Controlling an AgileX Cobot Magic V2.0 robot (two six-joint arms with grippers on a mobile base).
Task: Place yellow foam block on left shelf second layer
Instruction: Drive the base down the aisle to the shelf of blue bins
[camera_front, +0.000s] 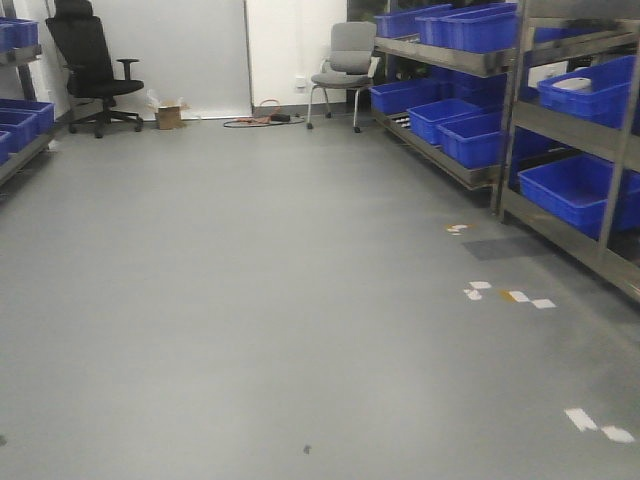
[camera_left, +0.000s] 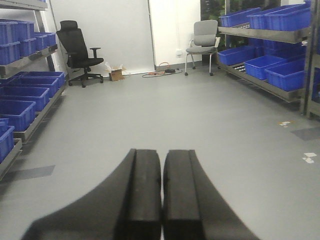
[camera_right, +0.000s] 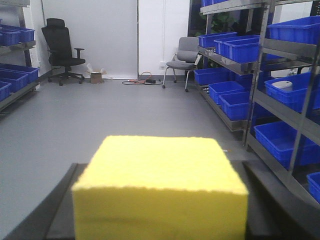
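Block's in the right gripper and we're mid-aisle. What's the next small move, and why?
Probably swing the base left toward the left shelf, keeping the right gripper shut on the yellow foam block. The block sits between the fingers, yet the front view looks down the open aisle, and that shelf lies off to the side.

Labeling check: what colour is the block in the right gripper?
Block is bright yellow; shows best in right wrist view.

Smooth grey floor (camera_front: 250, 300) with white tape marks (camera_front: 510, 293); white rear wall (camera_front: 180, 50); black office chair (camera_front: 90, 65), grey chair (camera_front: 345, 70), small cardboard box (camera_front: 168, 117) and cables (camera_front: 262, 121) along it; steel racks (camera_front: 435, 53) of blue bins (camera_front: 470, 140) both sides
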